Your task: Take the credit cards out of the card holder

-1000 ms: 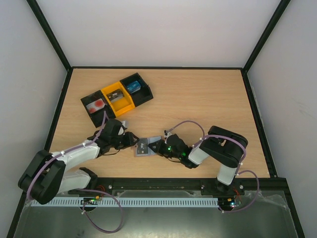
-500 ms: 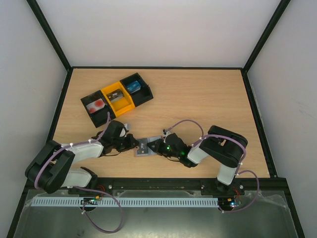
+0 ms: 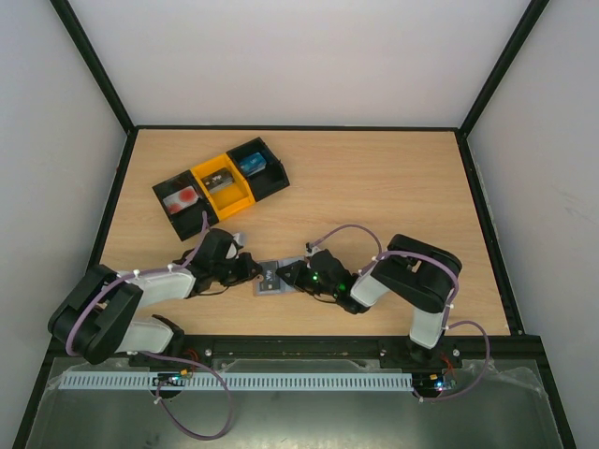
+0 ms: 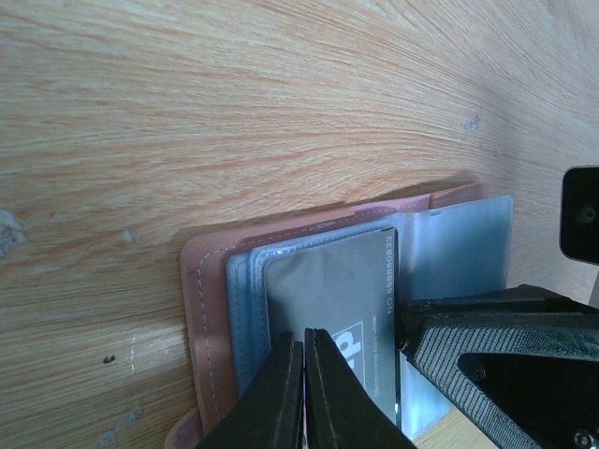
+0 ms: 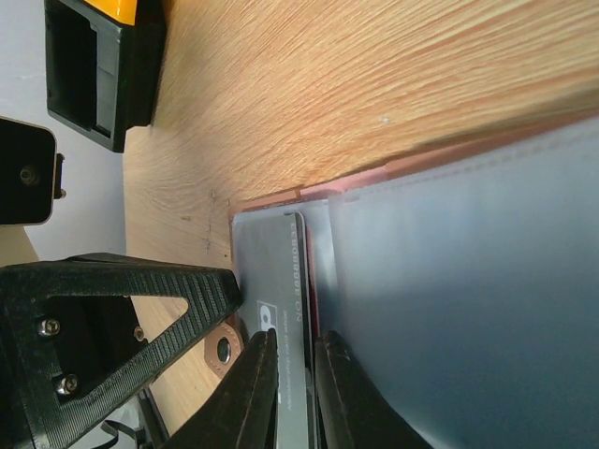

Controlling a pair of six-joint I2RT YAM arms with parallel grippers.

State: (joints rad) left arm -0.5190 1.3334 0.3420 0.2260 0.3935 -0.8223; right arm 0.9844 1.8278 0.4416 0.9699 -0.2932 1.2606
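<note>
Card holder: flat, open, blue-grey clear sleeves inside a pinkish-brown stitched rim, on the wood-grain worktop between both tools
Credit card: dark, thin rectangle with pale print, on one panel
Left tool: fingers together, tips on the card
Right tool: fingers part open, astride the card's edge
Change: right tool sits slightly further over the holder than half a second ago; left tool has just lowered and closed

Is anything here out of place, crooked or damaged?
Nothing stands out. The card holder lies open and flat, the dark card sits straight inside it, and no damage shows.
</note>
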